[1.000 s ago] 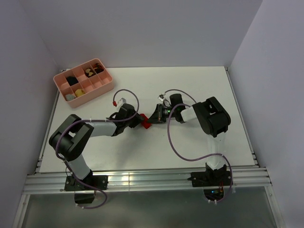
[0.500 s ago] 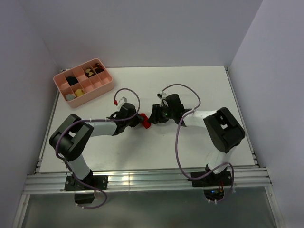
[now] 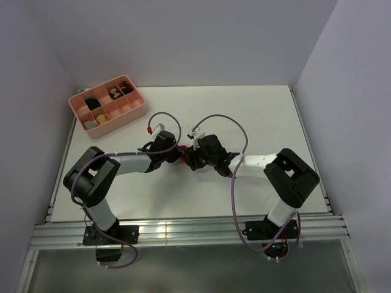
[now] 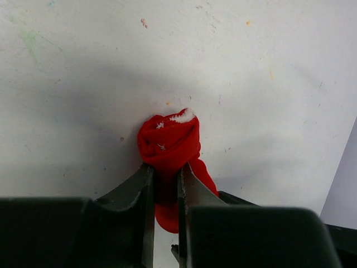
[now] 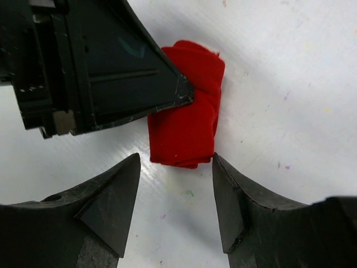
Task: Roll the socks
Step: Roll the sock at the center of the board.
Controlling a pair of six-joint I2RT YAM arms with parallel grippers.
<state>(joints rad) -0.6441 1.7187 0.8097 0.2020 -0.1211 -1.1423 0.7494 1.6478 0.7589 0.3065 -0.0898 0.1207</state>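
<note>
The red socks (image 4: pixel 169 142) lie bunched in a rough roll near the middle of the white table (image 4: pixel 251 67), clamped by the left gripper (image 4: pixel 165 172) — the right gripper (image 5: pixel 175 170) hovers just beside them, jaws spread, holding nothing.

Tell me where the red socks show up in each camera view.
Top external: the socks, a red sliver mid-picture.
Left wrist: centre, pinched in the left end effector.
Right wrist: upper middle, beside the left end effector's black body.
Shared landmark: the left end effector.
</note>
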